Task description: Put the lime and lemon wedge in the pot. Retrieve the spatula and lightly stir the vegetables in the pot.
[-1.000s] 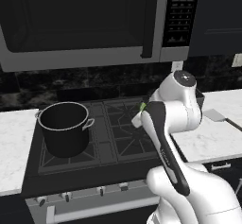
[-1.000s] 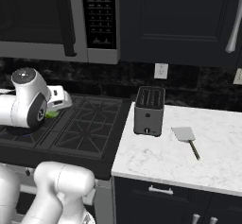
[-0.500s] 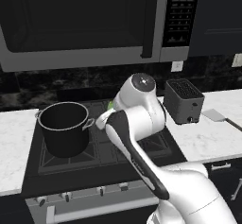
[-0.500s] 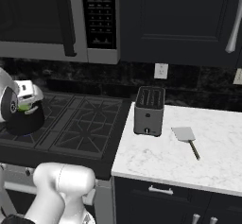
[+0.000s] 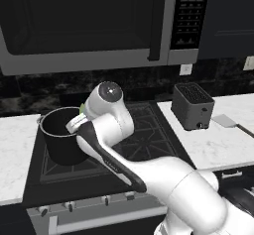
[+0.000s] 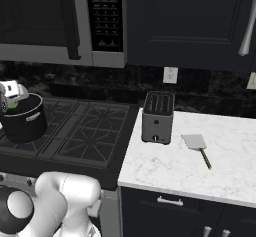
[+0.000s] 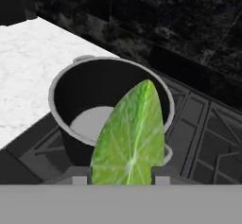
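- You are carrying the lime wedge (image 7: 131,135) clamped between the jaws, and it is hanging over the near rim of the pot (image 5: 62,136), which is sitting on the left burner of the stove (image 6: 85,136); if you are letting go while it is this close to the rim, it could be striking the silver edge and bouncing onto the grates.
- You are holding the gripper (image 6: 15,97) just above the pot's left side in the right base view, so any lower sweep risks knocking the pot or catching its loop handle (image 7: 166,153).
- You are gripping a slick, tapered slice; it could be slipping out early, before it is centred over the opening.
- You are working with the gripper and wrist hiding the pot's mouth in the left base view, so judging the drop from there is unreliable.
- You are leaving the spatula (image 6: 197,146) far right on the marble surface (image 6: 225,166), beyond the toaster (image 6: 158,117); reaching for it could be clipping that toaster.
- I cannot tell where the lemon wedge is lying.
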Motion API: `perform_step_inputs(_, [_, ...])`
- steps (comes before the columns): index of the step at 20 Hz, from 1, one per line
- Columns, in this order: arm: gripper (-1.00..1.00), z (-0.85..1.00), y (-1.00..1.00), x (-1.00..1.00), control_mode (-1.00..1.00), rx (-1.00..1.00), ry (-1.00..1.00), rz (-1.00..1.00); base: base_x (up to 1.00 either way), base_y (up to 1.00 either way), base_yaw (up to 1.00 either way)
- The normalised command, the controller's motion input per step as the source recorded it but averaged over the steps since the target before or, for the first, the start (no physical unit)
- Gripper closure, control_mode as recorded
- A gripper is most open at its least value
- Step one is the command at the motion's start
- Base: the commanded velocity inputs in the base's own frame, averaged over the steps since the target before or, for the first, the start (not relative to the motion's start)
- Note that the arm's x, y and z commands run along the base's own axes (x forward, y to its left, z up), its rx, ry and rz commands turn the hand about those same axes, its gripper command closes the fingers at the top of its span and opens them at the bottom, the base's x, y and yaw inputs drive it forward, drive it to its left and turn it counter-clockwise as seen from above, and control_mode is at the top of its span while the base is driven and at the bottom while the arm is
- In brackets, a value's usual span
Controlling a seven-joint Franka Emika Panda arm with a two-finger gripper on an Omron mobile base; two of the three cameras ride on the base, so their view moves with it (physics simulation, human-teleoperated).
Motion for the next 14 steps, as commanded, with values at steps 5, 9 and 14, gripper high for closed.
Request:
perform_step_inputs(5, [1.00, -0.21, 0.47, 0.77, -1.00, 0.00, 0.00, 0.00, 0.00, 0.00, 0.00])
perform_step_inputs(9, [1.00, -0.45, 0.35, 0.76, -1.00, 0.00, 0.04, 0.00, 0.00, 0.00, 0.00])
perform_step_inputs(14, [1.00, -0.53, 0.38, 0.66, -1.00, 0.00, 0.06, 0.00, 0.00, 0.00, 0.00])
